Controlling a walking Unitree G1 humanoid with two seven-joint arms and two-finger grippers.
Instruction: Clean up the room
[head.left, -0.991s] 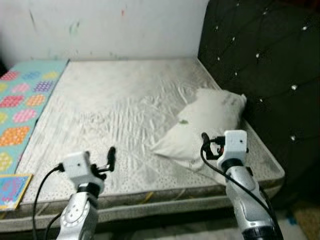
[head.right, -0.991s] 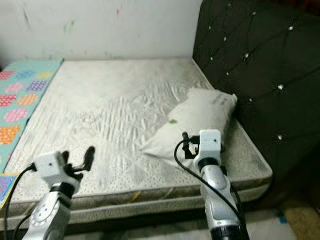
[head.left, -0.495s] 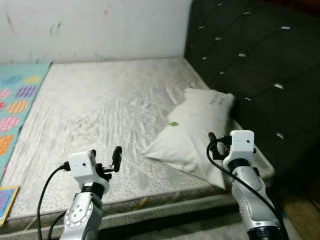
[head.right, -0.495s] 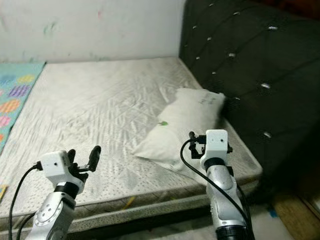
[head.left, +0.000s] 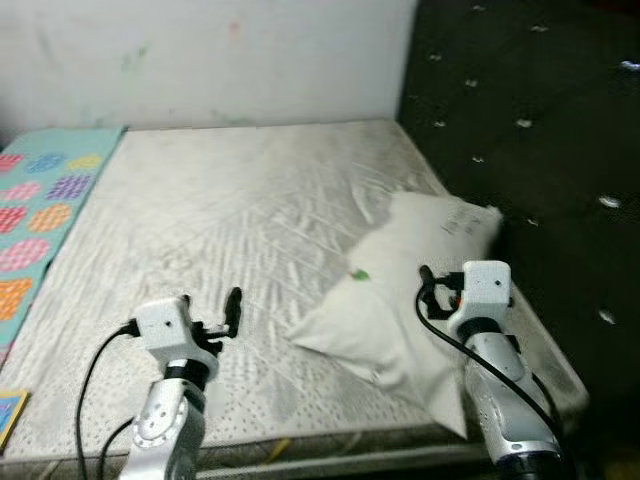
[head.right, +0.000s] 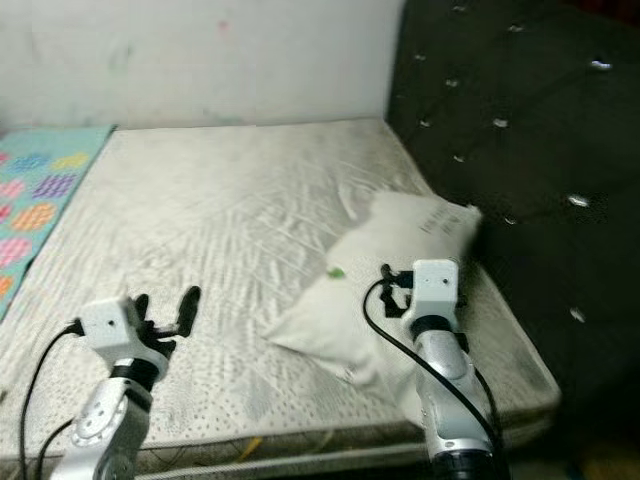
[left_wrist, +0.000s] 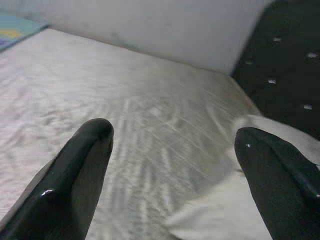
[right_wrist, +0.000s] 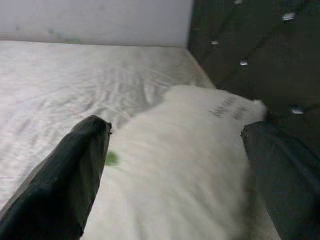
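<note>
Camera swung back and moved closer since half a second ago: pillow (head.left: 410, 275) now larger and lower in frame, bed's near edge almost out of the head views, more of the patterned mat (head.left: 45, 205) back in at far side from the pillow. Things themselves not moved, only the view. Read as closing in on the pillow, likely for pickup or straightening; grasp not yet begun.

Right gripper (right_wrist: 175, 165) raised just in front of pillow's near end, fingers spread wide, pillow framed between them, not touching. Left gripper (left_wrist: 175, 165) held over bare mattress (head.left: 240, 200), well apart from pillow on the mat side, also spread wide, empty.

Pillow: white, soft, slumped, lying diagonally on mattress, far end up against dark tufted headboard (head.left: 530, 120), near corner pointing toward bed's front edge. Small green mark (head.left: 358, 274) on its mid face, dark printed text (right_wrist: 225, 106) near headboard end. Sheet around it wrinkled.
</note>
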